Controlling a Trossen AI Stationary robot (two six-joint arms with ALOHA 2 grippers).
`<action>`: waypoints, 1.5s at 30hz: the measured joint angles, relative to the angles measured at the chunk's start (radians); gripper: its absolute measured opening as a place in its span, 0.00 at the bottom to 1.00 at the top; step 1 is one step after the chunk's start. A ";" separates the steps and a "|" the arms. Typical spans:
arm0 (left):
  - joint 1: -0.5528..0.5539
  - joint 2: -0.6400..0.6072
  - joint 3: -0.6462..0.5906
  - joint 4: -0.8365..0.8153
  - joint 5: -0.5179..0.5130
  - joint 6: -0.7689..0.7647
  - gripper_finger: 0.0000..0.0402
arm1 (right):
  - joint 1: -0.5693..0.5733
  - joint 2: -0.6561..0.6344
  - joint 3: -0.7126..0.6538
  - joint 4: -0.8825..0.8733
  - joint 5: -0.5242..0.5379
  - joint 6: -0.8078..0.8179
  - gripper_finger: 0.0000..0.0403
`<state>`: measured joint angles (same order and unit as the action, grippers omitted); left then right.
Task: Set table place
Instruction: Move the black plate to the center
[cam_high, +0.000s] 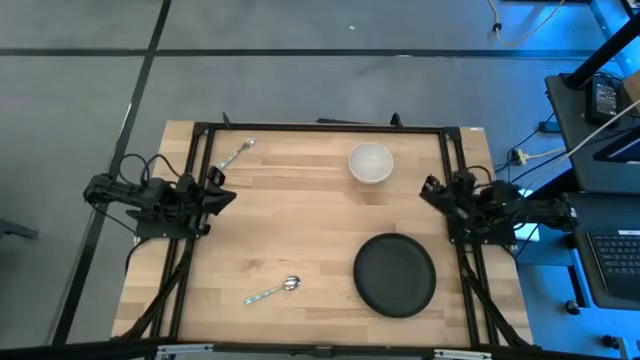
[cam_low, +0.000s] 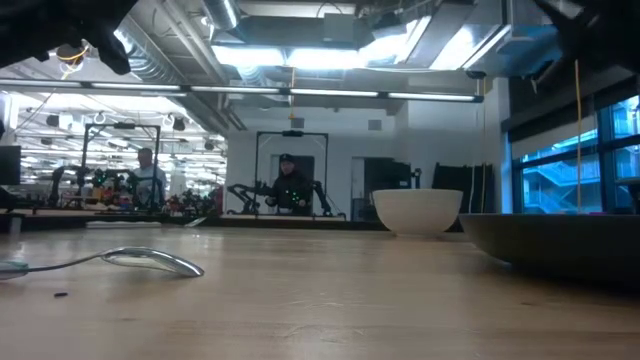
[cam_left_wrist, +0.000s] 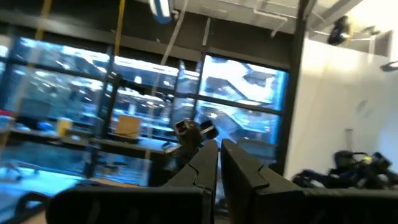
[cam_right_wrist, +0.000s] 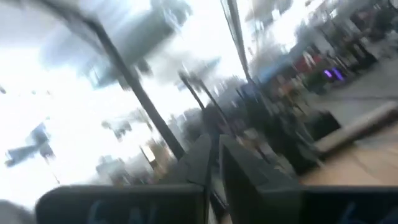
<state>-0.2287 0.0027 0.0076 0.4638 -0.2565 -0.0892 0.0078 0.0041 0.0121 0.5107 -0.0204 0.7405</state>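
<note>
Over the table (cam_high: 320, 240), both arms' fingers (cam_left_wrist: 208, 168) look closed, empty.

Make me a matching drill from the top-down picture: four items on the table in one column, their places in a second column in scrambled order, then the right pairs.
Things:
1. white bowl
2. black plate
3. spoon
4. fork

Places on the table, as the high view shows it:
A. near edge, left of the middle
B. far edge, near the left gripper
C. far edge, right of the middle
D. near edge, below the right gripper

Pairs: 1-C, 2-D, 3-A, 4-B
</note>
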 joint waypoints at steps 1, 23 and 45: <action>0.000 0.000 0.000 0.010 -0.005 0.007 0.03 | 0.000 0.001 0.005 0.041 0.025 0.015 0.09; 0.000 0.000 0.151 0.475 -0.011 0.028 0.03 | 0.000 0.520 0.584 -0.068 0.185 -0.353 0.09; 0.000 0.372 0.879 -0.432 -0.103 0.131 0.13 | 0.000 0.737 0.810 -0.217 0.106 -0.540 0.09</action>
<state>-0.2287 0.3751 0.8865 0.0319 -0.3591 0.0422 0.0082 0.7410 0.8225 0.2934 0.0858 0.2002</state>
